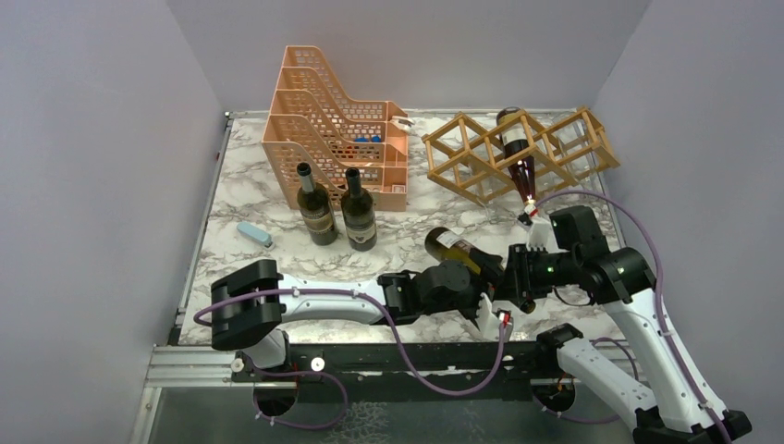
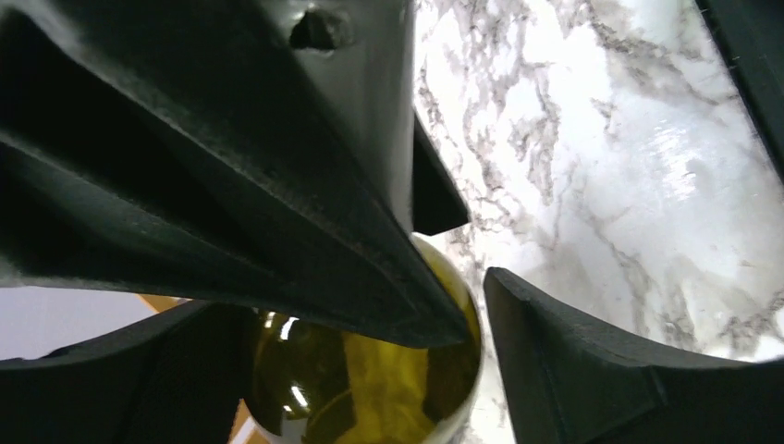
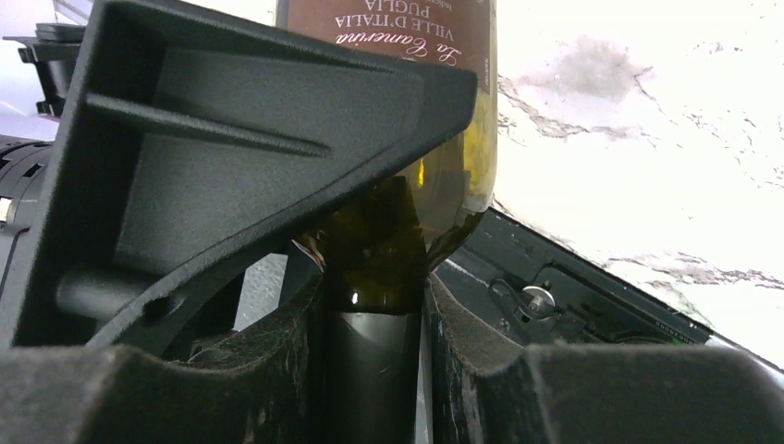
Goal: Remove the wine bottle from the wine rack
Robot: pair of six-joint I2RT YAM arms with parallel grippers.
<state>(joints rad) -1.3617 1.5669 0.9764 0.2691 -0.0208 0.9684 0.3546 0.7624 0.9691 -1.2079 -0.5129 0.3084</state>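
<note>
The wine rack (image 1: 467, 157), a tan slat lattice, stands at the back right with a dark reddish bottle (image 1: 515, 146) in a middle cell, neck toward me. A green wine bottle (image 1: 455, 247) is off the rack, tilted above the table's front middle. My right gripper (image 1: 511, 278) is shut on its neck (image 3: 374, 370); its brown label (image 3: 388, 28) shows above. My left gripper (image 1: 484, 280) straddles the bottle's body (image 2: 388, 388). Its jaws are spread, and a thin strip of marble shows between one finger (image 2: 592, 370) and the glass.
An orange perforated tiered organizer (image 1: 333, 139) stands at the back middle. Two upright dark bottles (image 1: 316, 208) (image 1: 359, 215) stand in front of it. A small light blue object (image 1: 254, 233) lies at the left. Walls close in on both sides of the marble table (image 1: 416, 208).
</note>
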